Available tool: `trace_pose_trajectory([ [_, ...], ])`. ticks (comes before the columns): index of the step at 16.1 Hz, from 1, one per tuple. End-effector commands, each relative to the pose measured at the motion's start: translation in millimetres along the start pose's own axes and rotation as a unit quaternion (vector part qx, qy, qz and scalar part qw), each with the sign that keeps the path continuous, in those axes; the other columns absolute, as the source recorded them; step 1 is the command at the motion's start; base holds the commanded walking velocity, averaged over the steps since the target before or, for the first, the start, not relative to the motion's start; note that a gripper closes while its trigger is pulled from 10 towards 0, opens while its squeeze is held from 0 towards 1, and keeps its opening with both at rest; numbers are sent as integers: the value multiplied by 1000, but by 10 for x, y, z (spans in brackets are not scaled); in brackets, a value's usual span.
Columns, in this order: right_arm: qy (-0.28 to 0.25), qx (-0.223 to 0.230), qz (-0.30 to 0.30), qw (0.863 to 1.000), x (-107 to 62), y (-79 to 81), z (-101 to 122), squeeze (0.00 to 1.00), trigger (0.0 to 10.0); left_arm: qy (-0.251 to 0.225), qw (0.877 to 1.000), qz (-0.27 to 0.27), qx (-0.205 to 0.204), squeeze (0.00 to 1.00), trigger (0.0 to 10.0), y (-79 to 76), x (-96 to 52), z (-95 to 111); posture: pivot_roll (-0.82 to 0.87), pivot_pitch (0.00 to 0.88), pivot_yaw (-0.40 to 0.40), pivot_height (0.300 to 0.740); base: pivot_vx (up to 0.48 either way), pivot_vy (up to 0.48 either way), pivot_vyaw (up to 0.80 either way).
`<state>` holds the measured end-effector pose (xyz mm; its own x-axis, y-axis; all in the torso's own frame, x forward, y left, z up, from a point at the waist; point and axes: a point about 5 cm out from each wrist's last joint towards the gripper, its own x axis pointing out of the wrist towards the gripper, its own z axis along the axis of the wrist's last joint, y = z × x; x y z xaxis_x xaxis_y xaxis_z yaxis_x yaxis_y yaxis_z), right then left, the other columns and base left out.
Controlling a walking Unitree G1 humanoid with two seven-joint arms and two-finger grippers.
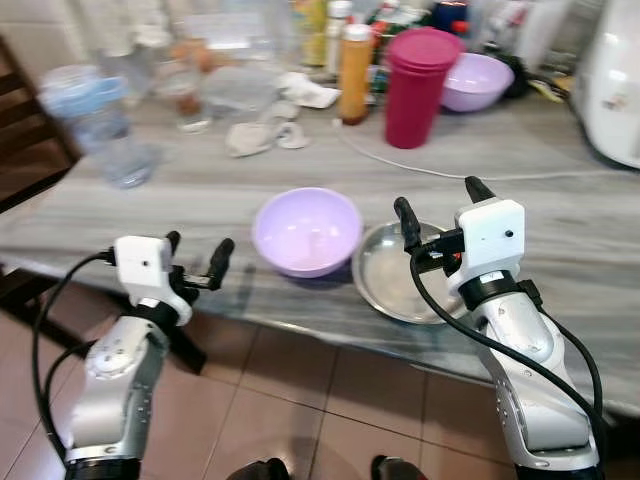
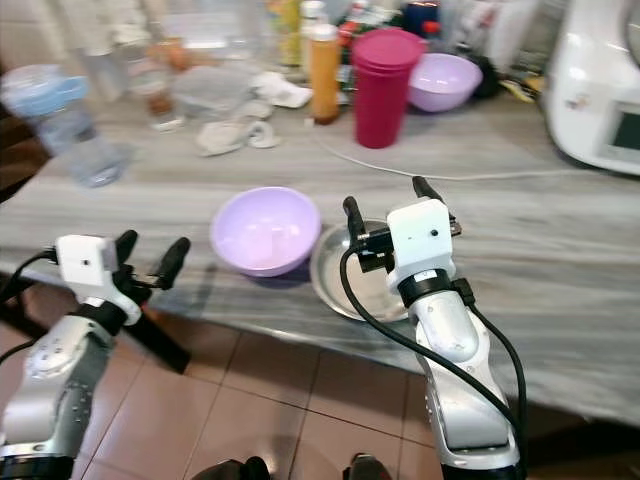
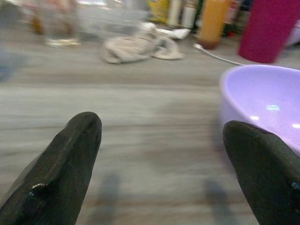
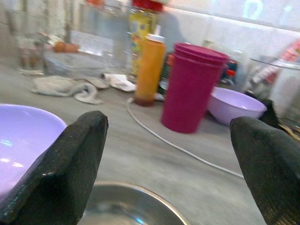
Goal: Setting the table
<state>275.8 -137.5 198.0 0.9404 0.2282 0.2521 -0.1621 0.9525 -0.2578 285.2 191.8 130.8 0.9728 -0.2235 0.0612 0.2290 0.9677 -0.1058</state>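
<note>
A lilac bowl (image 1: 306, 231) sits near the front edge of the grey counter (image 1: 560, 230), touching a shallow steel plate (image 1: 398, 272) on its right. My right gripper (image 1: 440, 212) hovers open just above the steel plate (image 4: 131, 206), nothing between its fingers. My left gripper (image 1: 197, 256) is open at the counter's front edge, a short way left of the lilac bowl (image 3: 262, 101), holding nothing.
At the back stand a magenta tumbler (image 1: 418, 88), an orange bottle (image 1: 355, 72), a second lilac bowl (image 1: 474, 80), a crumpled cloth (image 1: 262, 133) and clear containers (image 1: 110, 125). A white cable (image 1: 420, 165) crosses the counter. A white appliance (image 1: 612, 85) stands far right. Tiled floor lies below.
</note>
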Motion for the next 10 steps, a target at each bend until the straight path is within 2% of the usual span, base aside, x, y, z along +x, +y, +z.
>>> trace_pose_trajectory([
  [1, 2, 2, -3, 1000, -23, 0, -22, 0, 10000, 6, 1000, 3, 4, 0, 10000, 0, 19, 2, -189, 145, 63, 740, 0, 0, -775],
  [3, 2, 4, -10, 1000, -24, -12, -25, 0, 10000, 12, 1000, 17, 19, 0, 10000, 11, 80, 22, -192, 142, 65, 740, 0, 0, -609],
  [10, 1, 3, -20, 1000, -15, -34, -31, 0, 10000, 11, 999, 20, 27, 0, 10000, 19, 156, 96, -195, 141, 70, 740, 0, 0, 0],
])
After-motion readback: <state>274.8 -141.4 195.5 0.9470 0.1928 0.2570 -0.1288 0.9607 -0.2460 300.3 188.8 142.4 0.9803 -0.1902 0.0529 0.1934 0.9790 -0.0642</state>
